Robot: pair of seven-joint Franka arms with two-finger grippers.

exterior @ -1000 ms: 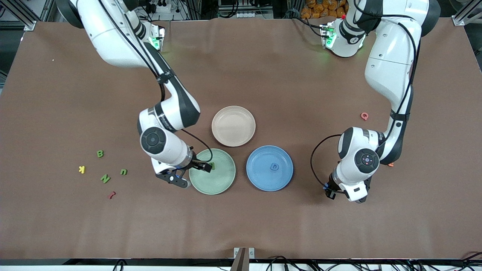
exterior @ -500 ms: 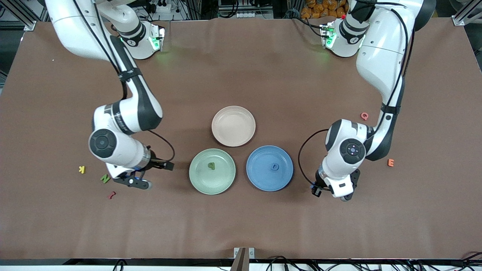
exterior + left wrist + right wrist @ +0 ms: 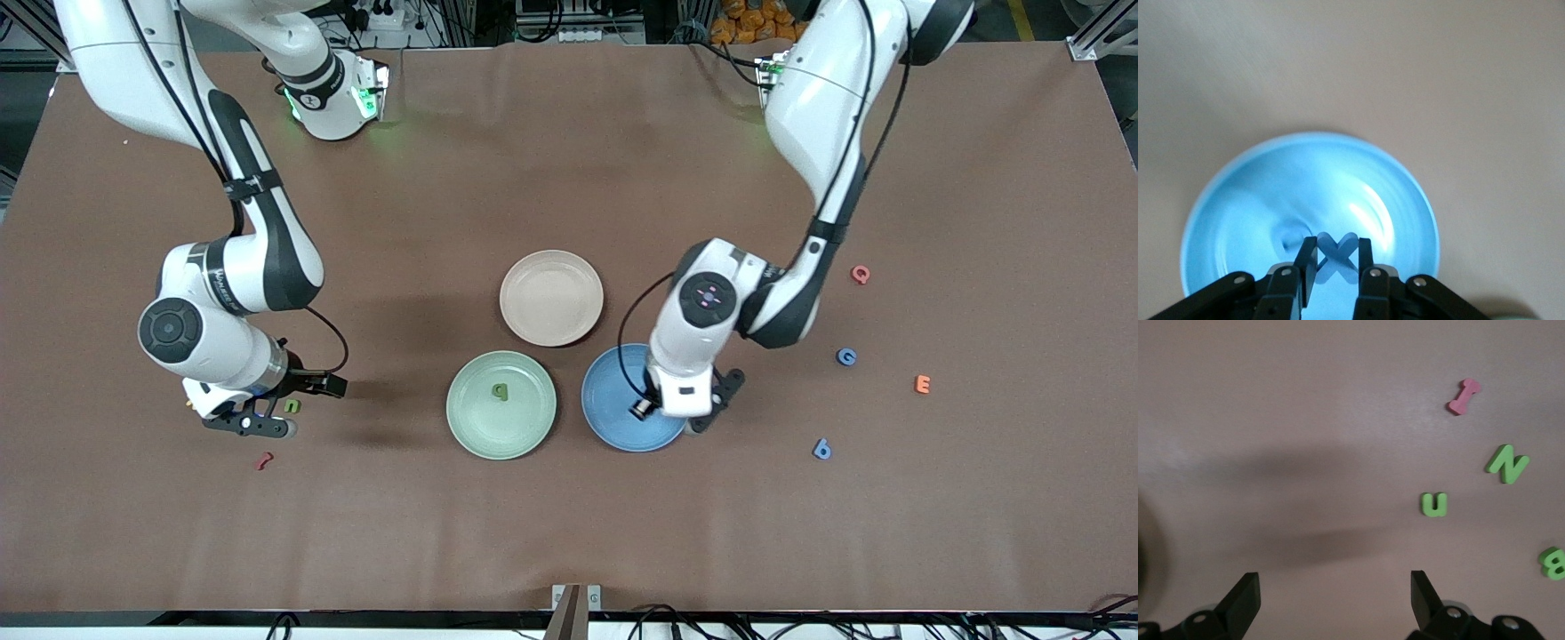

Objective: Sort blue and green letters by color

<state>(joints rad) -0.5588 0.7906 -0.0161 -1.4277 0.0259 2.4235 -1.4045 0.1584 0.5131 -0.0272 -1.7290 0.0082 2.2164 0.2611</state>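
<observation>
Over the blue plate (image 3: 613,418) hangs the left gripper (image 3: 1332,263), its fingers pinched on a light blue X (image 3: 1336,252) that shows between the pads in the left wrist view. A second ago this arm was low over bare table toward its own end, so it has picked the X up and carried it across; my judgement is that the drop into the blue plate comes next. The blue D that lay in that plate is now hidden under the wrist (a faint mark near the X in the left wrist view may be it, I cannot tell).

Meanwhile the right gripper (image 3: 1331,600) has left the green plate (image 3: 501,404), where the green p (image 3: 500,390) now lies released, and swung out toward the right arm's end of the table. Its fingers stand wide apart with nothing between them, and it hovers over the loose letters: the green u (image 3: 1434,504) just ahead of the fingertips, the green N (image 3: 1507,463) and green B (image 3: 1553,563) off to one side of it, and a pink-red piece (image 3: 1464,395) farther ahead, which is no part of the sort.

So one green letter is placed and a second blue is about to be. Still on the table near the left arm are the blue G (image 3: 846,356) and blue b (image 3: 822,449), along with an orange E (image 3: 923,384) and a pink Q (image 3: 860,274) to be left alone.
</observation>
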